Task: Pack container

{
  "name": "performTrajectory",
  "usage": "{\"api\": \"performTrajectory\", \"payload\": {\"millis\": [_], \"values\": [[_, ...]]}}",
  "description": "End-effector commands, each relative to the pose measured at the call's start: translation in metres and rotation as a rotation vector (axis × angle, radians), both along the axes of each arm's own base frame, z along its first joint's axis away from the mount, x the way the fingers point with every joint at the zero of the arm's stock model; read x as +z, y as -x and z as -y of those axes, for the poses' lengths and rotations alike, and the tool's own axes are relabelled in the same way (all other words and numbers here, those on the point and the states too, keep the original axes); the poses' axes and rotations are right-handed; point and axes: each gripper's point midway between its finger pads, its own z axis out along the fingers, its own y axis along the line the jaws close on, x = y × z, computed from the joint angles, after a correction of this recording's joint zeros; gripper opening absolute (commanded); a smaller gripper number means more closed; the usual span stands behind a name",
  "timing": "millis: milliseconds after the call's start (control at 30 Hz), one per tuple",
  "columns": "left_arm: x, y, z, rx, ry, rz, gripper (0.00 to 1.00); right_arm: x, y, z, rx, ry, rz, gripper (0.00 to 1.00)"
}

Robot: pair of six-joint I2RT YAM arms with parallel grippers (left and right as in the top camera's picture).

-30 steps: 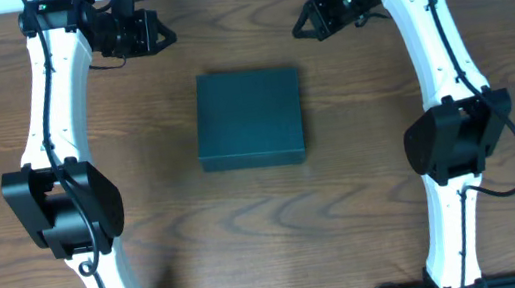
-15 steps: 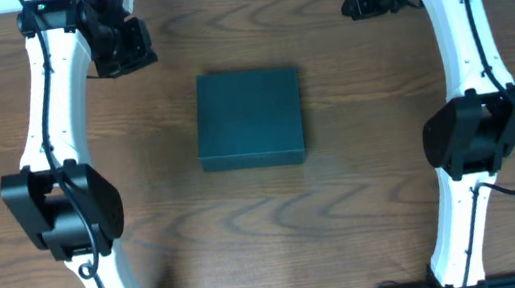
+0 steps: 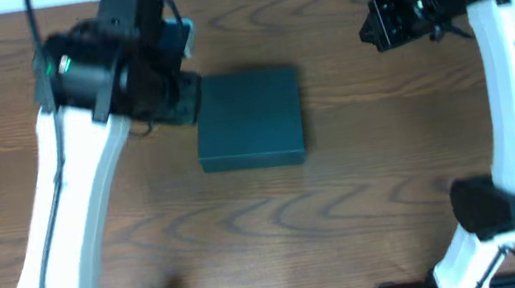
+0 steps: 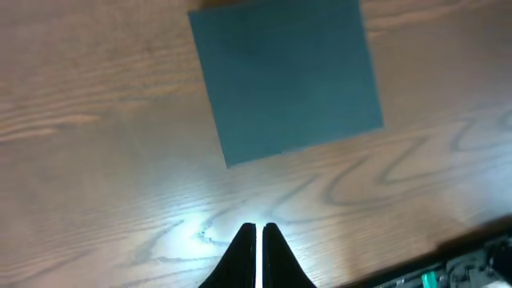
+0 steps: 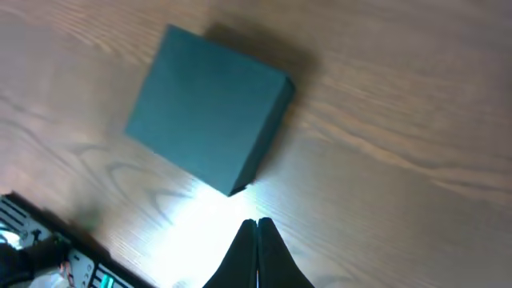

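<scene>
**Shut container waiting between two empty tools**

The dark teal, matte, shallow rectangular cardboard container point(image 3: 249, 120) is lying flat on the brown wood-grain worktop point(image 3: 347, 202) with its flap lid down. Nothing to pack is showing in any view. It is sitting in the open middle, probably so that either arm can be reaching it. With the lid shut, I judge that either the flap needs lifting first or the packing is already over; the pictures are not settling which.

The left tool point(image 4: 258, 234) is carrying nothing. Its two dark fingers are pressing together, with only a hairline showing between the tips. The container point(image 4: 288, 76) is lying ahead of those tips and slightly to their right, with bare wood in between. From overhead, the left arm is looming large and blurred, leaning over the worktop so that its tool is appearing just beside the container's edge. The wrist view suggests it is hanging beside the container, not touching it.

The right tool point(image 5: 257, 230) is likewise pressed together and empty. The container point(image 5: 208, 120) is lying ahead of it and off to its left, seen corner-on and clear of the tips. From overhead, the right arm is stretching up its own side of the worktop, holding this tool well apart from the container.
</scene>
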Motion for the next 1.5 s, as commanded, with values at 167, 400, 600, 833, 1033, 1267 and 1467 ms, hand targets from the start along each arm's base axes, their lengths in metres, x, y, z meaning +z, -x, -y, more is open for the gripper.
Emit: {"api": "performTrajectory", "payload": {"millis": [167,400,600,833,1033,1267,1467], "values": [[0.017,0.09,-0.042,0.006,0.017,0.19,0.06,0.032,0.098,-0.002,0.074,0.067,0.108,0.02],[-0.049,0.13,-0.055,0.093,0.084,0.195,0.06,-0.031,0.173,0.015,0.044,0.053,0.107,0.02],[-0.091,0.126,-0.054,0.177,0.108,0.136,0.06,-0.094,0.217,0.011,0.012,-0.063,0.092,0.01],[-0.089,0.109,-0.048,0.204,0.147,0.188,0.95,-0.14,0.228,0.011,-0.173,-0.138,-0.062,0.99],[-0.094,0.116,-0.051,0.206,0.131,0.157,0.95,-0.173,0.231,0.012,-0.307,-0.162,-0.184,0.99],[-0.095,0.117,-0.051,0.206,0.128,0.151,0.95,-0.184,0.235,0.013,-0.31,-0.15,-0.215,0.99],[-0.09,0.118,-0.062,0.187,0.072,0.216,0.95,-0.184,0.235,0.013,-0.31,-0.15,-0.216,0.99]]}}
